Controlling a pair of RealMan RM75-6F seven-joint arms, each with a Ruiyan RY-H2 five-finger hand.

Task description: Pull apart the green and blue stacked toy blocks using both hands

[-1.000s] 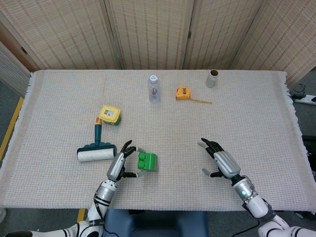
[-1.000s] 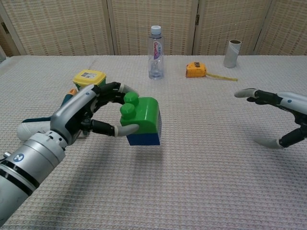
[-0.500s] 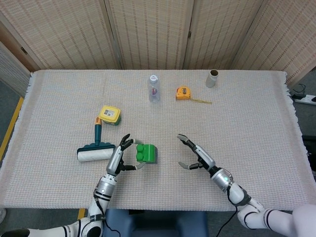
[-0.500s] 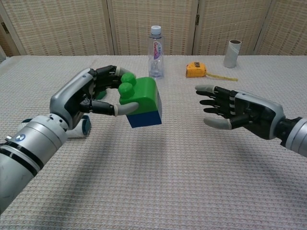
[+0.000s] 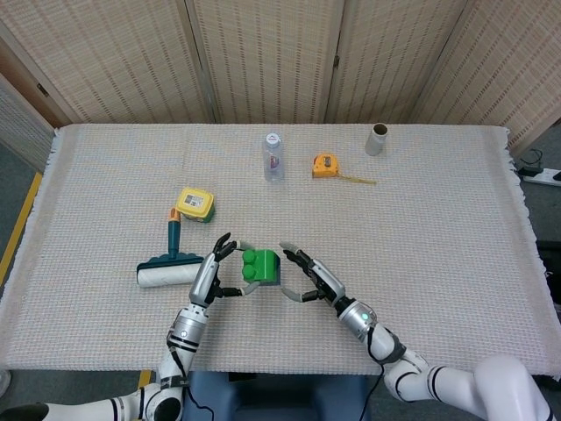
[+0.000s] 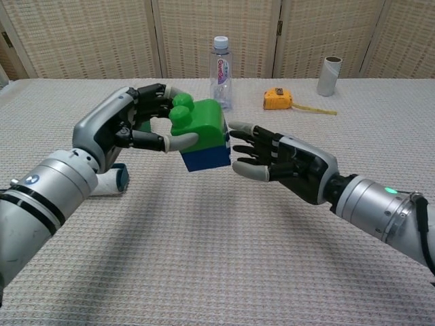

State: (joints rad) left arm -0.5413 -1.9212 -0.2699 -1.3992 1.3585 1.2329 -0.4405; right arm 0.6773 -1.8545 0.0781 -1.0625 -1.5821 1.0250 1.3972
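A green block (image 6: 199, 123) stacked on a blue block (image 6: 207, 158) hangs above the table, and the green top of the stack (image 5: 260, 267) shows in the head view. My left hand (image 6: 129, 126) grips the stack from its left side, thumb against the green block's near side. My right hand (image 6: 282, 160) is open, fingers spread, its fingertips (image 6: 237, 128) right at the stack's right side; contact cannot be told. In the head view my left hand (image 5: 214, 270) and right hand (image 5: 311, 275) flank the stack.
A lint roller (image 5: 169, 265) and a yellow-lidded tub (image 5: 195, 203) lie left of the stack. At the back stand a water bottle (image 5: 273, 157), a yellow tape measure (image 5: 325, 165) and a cardboard tube (image 5: 377, 139). The woven cloth (image 5: 456, 228) covers the table.
My right hand has swept left across the table to the stack's right side. My left hand has raised the stack a little and tilted it.
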